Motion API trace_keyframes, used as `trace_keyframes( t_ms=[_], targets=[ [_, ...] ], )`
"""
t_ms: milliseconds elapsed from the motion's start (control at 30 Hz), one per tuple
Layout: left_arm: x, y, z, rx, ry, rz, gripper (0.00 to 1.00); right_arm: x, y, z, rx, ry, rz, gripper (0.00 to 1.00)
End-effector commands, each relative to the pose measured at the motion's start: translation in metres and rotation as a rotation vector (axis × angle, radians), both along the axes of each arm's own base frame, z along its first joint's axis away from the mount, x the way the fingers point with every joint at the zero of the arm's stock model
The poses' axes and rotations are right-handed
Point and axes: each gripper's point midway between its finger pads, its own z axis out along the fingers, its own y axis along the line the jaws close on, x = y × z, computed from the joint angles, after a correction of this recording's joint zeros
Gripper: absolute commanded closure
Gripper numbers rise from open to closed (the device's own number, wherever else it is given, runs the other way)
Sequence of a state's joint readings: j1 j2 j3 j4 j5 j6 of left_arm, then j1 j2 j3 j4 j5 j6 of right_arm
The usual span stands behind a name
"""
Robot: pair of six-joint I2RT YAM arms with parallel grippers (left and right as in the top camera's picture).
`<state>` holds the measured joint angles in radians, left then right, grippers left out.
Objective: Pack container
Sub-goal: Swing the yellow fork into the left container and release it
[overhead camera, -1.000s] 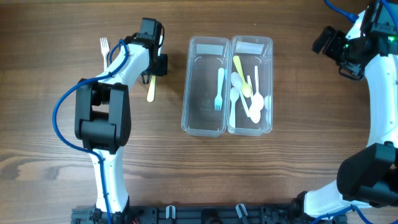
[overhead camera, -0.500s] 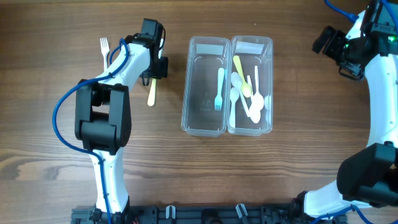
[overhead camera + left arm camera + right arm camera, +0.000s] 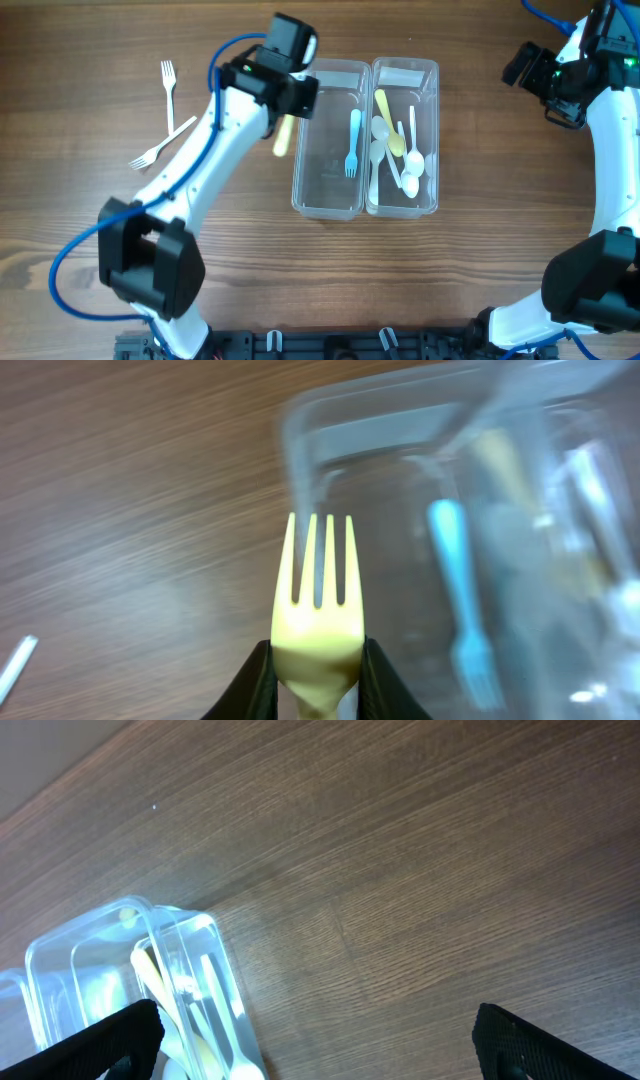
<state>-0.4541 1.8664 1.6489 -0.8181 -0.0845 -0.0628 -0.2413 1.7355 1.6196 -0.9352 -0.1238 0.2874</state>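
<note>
Above the wooden table (image 3: 480, 260), just beside the outer long wall of the left clear container (image 3: 327, 207): left gripper (image 3: 317, 678) clamped on the neck of a yellow plastic fork (image 3: 317, 622), fingers (image 3: 247, 685) pressed against either side of it, tines pointing ahead toward the container rim. From overhead, the fork hanging over bare wood between arm and container wall, not yet over the opening. Inside the left clear container, one blue fork (image 3: 352, 140), lying lengthwise. Inside the right clear container (image 3: 403, 208), touching the left one along their shared wall, a yellow spoon (image 3: 389, 122) and several white spoons (image 3: 408, 172), overlapping. Well apart on the left of the table, a straight white fork (image 3: 167, 84) and a slanted white fork (image 3: 158, 150), neither packed. Right gripper (image 3: 318, 1055) off at the table's right edge, fingers wide apart, holding nothing. Step in hand, by judgement: carrying a fork to its compartment, with sorting apparently forks left, spoons right. Next move, by judgement: short sideways travel until over the left opening and clear of the rim, then lowering and release beside the blue fork, then return for the white forks. Task seemingly past midway, with three forks outstanding, counting the one held.
</note>
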Motion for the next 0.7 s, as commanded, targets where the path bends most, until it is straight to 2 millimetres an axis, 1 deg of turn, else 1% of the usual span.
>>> trace_keyframes(
  t_ms=[0,33,100,167,233,300,367,467,533,567,667],
  targets=[
    [-0.012,-0.025,-0.002,-0.054,0.024,0.032,0.79,0.004,0.002,0.0,0.011,-0.008,0.005,0.0],
    [-0.016,-0.034,-0.01,-0.062,0.045,0.042,0.79,0.004,0.002,0.0,0.011,-0.008,0.005,0.0],
    [-0.02,-0.044,-0.021,-0.074,0.076,0.043,0.77,0.004,0.002,0.0,0.011,-0.008,0.005,0.0],
    [-0.025,-0.059,-0.038,-0.096,0.124,0.018,0.71,0.004,0.002,0.001,0.011,-0.009,0.005,0.0],
    [-0.029,-0.066,-0.05,-0.092,0.154,0.003,0.61,0.004,0.002,0.0,0.01,-0.009,0.005,0.0],
    [-0.031,-0.068,-0.053,-0.087,0.16,-0.003,0.48,0.004,0.002,0.0,0.01,-0.009,0.005,0.0],
    [-0.03,-0.067,-0.047,-0.094,0.149,-0.002,0.42,0.004,0.002,0.001,0.01,-0.009,0.005,0.0],
    [-0.028,-0.052,-0.026,-0.104,0.121,0.024,0.37,0.004,0.002,0.0,0.01,-0.009,0.005,0.0],
    [-0.025,-0.029,-0.008,-0.091,0.093,0.069,0.34,0.004,0.002,0.0,0.01,-0.008,0.005,0.0],
    [-0.024,-0.013,0.001,-0.071,0.079,0.097,0.31,0.004,0.002,0.0,0.01,-0.009,0.005,0.0],
    [-0.021,0.031,0.013,0.019,0.055,0.117,0.31,0.004,0.002,0.0,0.01,-0.008,0.005,0.0]
  ],
)
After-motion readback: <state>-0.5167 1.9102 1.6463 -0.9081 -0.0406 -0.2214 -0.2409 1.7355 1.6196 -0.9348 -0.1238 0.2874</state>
